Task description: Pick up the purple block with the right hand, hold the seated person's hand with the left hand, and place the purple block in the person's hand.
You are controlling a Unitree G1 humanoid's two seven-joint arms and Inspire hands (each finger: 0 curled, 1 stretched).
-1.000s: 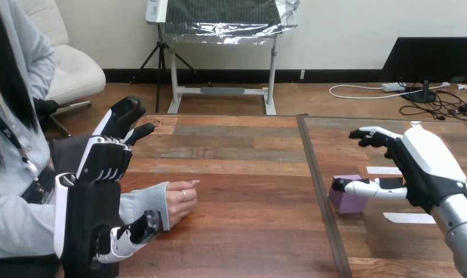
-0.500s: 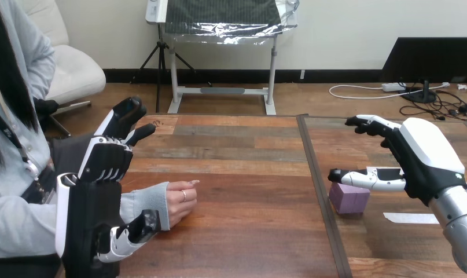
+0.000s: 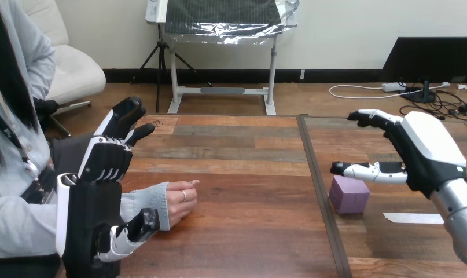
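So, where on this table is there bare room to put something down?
Free: the middle of the table, between the person's hand and the dark seam. Crowded: right of the seam, with the purple block, the right hand above it and a white strip; also the left edge by the left hand.

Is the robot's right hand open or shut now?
Open. The right hand has thumb and fingers spread above the purple block, which stands on the table.
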